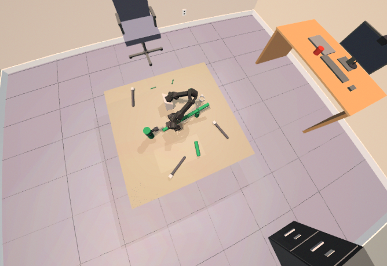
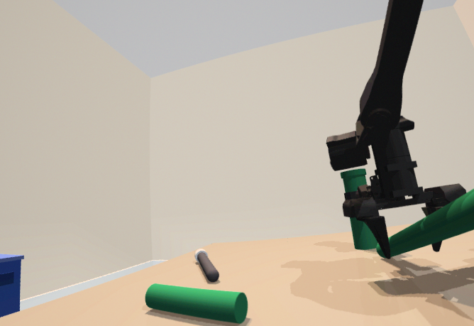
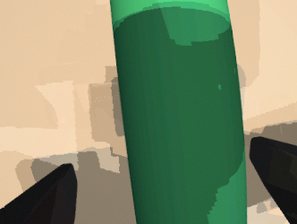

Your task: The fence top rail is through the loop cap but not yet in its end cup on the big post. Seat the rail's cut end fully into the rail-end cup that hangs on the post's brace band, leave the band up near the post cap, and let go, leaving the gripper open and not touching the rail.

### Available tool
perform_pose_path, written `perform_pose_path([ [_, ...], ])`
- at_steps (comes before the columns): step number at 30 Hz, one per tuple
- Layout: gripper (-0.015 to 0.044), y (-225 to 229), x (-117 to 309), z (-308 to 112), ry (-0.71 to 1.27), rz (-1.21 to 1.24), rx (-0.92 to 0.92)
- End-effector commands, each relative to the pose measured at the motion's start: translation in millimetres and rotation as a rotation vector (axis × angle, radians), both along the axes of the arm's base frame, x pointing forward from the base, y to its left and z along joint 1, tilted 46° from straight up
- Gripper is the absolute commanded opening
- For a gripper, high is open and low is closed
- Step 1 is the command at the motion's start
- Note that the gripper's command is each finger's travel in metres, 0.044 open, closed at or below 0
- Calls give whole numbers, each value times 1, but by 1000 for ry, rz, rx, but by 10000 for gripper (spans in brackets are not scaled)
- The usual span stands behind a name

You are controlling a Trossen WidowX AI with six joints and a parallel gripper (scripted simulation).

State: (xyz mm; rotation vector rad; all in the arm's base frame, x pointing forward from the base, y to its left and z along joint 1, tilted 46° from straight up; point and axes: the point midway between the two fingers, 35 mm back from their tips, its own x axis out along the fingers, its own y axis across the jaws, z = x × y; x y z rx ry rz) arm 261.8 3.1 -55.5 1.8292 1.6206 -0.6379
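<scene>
The green top rail (image 1: 203, 107) (image 2: 433, 224) (image 3: 181, 112) is running between the fingers of my gripper (image 1: 175, 126) (image 2: 414, 253) (image 3: 165, 161), which is standing wide open and holding nothing; in my wrist view, gaps are showing on both sides. The rail's cut end is lying short of the rail-end cup (image 1: 157, 129), near the big post (image 1: 149, 133) (image 2: 360, 226). A short green tube (image 1: 197, 148) (image 2: 195, 302) is lying well apart on the tabletop (image 1: 141, 175) (image 2: 115, 307).

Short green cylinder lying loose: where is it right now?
In the top view, the short green cylinder lies right of centre, between two dark grey rods with white ends.
</scene>
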Motion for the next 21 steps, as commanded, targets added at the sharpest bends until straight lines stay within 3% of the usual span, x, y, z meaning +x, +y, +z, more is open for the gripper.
perform_pose_path([
  [1,282,2,0,-1,3,-3,4],
  [6,151,2,0,-1,3,-3,4],
  [13,105,2,0,-1,3,-3,4],
  [17,0,-1,-1,2,3,-3,4],
  [21,0,-4,-2,4,2,-3,-4],
])
